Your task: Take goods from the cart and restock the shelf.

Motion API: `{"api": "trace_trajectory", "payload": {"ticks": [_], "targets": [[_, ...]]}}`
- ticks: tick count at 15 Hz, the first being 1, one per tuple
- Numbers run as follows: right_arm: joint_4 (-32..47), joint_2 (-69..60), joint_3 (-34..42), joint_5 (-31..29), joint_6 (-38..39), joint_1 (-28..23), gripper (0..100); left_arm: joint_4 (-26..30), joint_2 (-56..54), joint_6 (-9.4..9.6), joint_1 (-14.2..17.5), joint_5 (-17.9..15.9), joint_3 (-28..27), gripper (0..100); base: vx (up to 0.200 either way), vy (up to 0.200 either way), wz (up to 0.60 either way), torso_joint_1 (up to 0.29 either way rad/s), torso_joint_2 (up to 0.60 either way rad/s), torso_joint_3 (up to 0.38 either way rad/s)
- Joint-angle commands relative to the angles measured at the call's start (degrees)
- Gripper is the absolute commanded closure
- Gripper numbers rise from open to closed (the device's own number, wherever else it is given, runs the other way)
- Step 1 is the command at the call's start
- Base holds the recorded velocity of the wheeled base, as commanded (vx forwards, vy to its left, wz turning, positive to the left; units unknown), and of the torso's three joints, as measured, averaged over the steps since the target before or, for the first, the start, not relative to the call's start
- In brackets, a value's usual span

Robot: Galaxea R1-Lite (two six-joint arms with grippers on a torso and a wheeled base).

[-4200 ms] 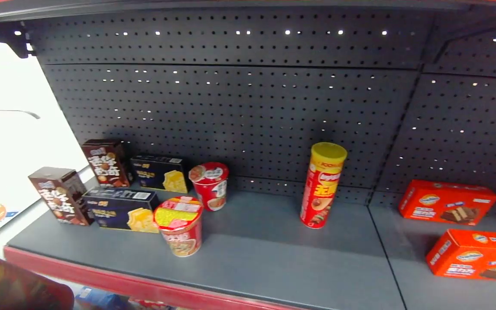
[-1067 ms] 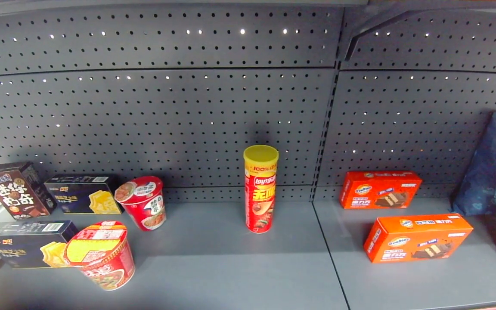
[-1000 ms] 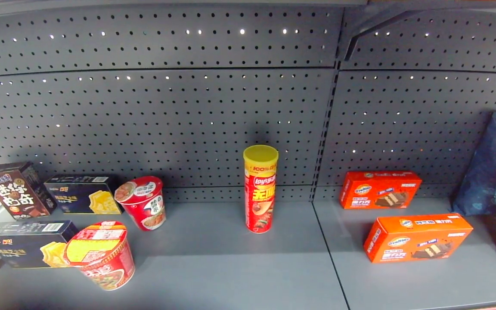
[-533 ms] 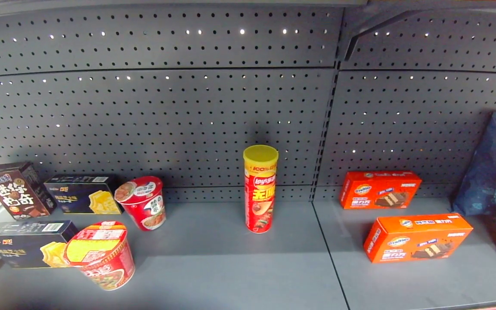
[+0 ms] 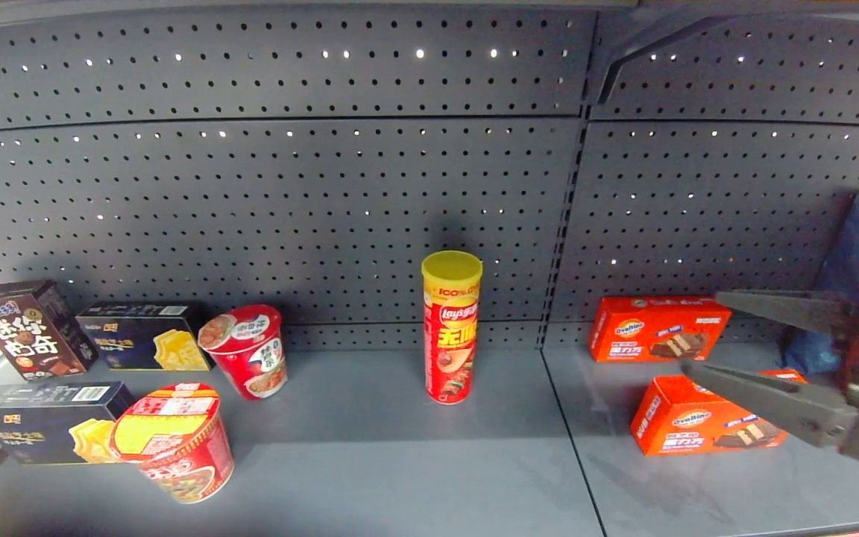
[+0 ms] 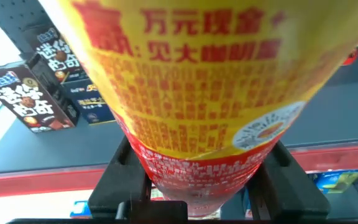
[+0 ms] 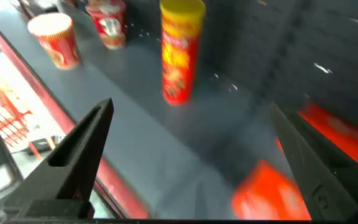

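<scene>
- The shelf [image 5: 400, 477] is the big thing here. It's a grey deck with a pegboard back [image 5: 288, 201], and the goods are sorted by kind with labels facing out, so it's probably faced for shoppers.
- The dark blue bags [image 5: 858, 239] lean on the pegboard at the far right. They look soft, so the back is likely what keeps them up.
- The two orange boxes [image 5: 657, 328] lie flat, one behind the other, just right of the shelf seam.
- At the left end the navy boxes [image 5: 142, 335] and brown boxes [image 5: 27, 328] also run front to back in pairs.
- The chips can [image 5: 450, 328] stands upright alone mid-shelf, well apart from its neighbours.
- Two noodle cups [image 5: 247, 350] sit beside the navy boxes, with bare deck to their right — looks like the obvious slot for another one.
- The held chips can [image 6: 197, 93] isn't on the shelf yet. It's out in front of the red front edge, with the brown boxes behind it.
- The left gripper [image 6: 204, 186] has its fingers clamped on that can.
- The right gripper [image 5: 702, 332] hangs over the front orange box with its fingers spread wide and holding nothing — no telling why.
</scene>
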Motion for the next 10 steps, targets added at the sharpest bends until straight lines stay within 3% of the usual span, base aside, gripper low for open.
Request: {"api": "trace_trajectory", "payload": {"ticks": [1,10], "targets": [[-7.7,17.1,-3.6,4.0,0.6,0.8,0,0.1,-1.0,-0.49,0.0,-0.1,0.2,100,0.000,0.000,0.00,0.000,0.00,0.000],[-13.3,41.3,-19.5,8.0,0.5,2.0,0,0.1,-1.6,-0.57,-0.1,-0.1,-0.6,100,0.000,0.000,0.00,0.000,0.00,0.000]]}}
